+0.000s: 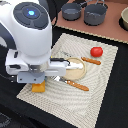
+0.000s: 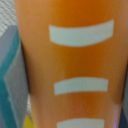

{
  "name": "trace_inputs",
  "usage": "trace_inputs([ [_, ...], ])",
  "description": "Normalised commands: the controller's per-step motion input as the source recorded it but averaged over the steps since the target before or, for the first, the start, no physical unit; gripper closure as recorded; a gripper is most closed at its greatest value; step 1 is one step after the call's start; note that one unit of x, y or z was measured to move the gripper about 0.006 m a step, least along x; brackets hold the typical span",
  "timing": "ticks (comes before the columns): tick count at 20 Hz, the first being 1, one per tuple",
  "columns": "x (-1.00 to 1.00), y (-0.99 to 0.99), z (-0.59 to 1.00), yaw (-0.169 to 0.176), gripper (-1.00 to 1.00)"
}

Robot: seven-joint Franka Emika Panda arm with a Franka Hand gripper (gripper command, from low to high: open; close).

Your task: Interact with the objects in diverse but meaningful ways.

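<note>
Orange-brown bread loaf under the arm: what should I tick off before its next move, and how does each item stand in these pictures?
1. Orange-brown bread loaf with white stripes fills the wrist view, close to the camera: ok.
2. Gripper open or shut on it: shut on it.
3. Loaf on the striped beige placemat: ok.
4. Red tomato apart from the arm: ok.
5. Wooden-handled knife lies near the loaf, at the exterior view's right: not ok if sweeping that way.

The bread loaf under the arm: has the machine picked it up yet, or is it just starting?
The grasp is finished. In hand: the bread loaf fills the wrist view, and the arm sits low over it on the placemat; it is gripped. The tomato lies apart from the arm.
</note>
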Motion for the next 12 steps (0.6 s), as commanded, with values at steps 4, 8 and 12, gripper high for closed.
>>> trace_inputs([
  [4,-0.97,0.00,-0.15,0.006,1.00],
  [8,-0.77,0.00,-0.11,0.003,1.00],
  [12,-0.57,0.02,-0.01,0.001,-1.00],
])
